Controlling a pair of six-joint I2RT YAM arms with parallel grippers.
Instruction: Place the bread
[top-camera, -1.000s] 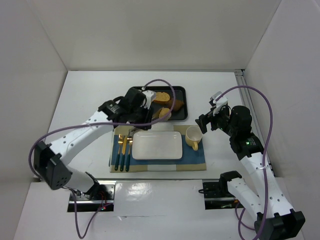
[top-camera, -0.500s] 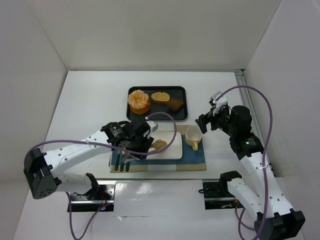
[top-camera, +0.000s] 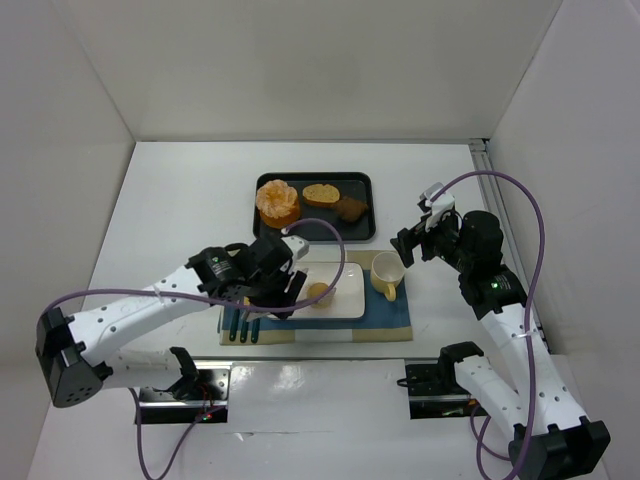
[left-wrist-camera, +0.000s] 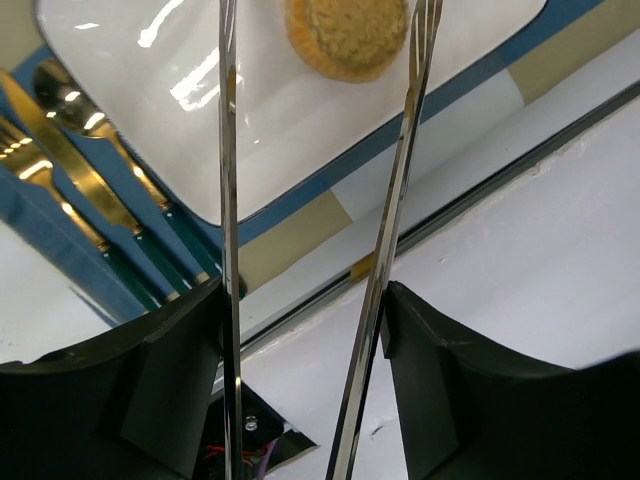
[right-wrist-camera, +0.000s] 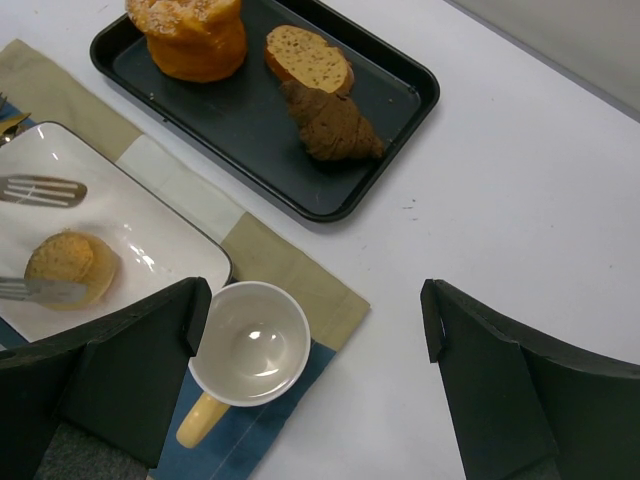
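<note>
The bread (top-camera: 318, 292), a small round golden bun, lies on the white rectangular plate (top-camera: 346, 283). In the left wrist view the bread (left-wrist-camera: 347, 35) sits between the two spread tips of metal tongs (left-wrist-camera: 228, 200), and neither tip presses on it. My left gripper (top-camera: 272, 272) is shut on the tong arms, its black fingers (left-wrist-camera: 190, 350) against the metal. My right gripper (top-camera: 411, 244) hovers open to the right of the yellow cup (top-camera: 386, 272) and holds nothing. The right wrist view shows the bread (right-wrist-camera: 66, 260) on the plate (right-wrist-camera: 150, 230).
At the back, a black tray (top-camera: 362, 228) holds an orange ruffled pastry (top-camera: 277, 202), an oval bread slice (top-camera: 321, 194) and a brown croissant (top-camera: 350, 209). Gold-and-green cutlery (top-camera: 243, 305) lies left of the plate on the blue and tan placemat (top-camera: 385, 322).
The left arm brought the bun in the tongs from the tray to the plate. The tongs have since spread apart, leaving the bun lying on the plate. The right arm stayed still.
</note>
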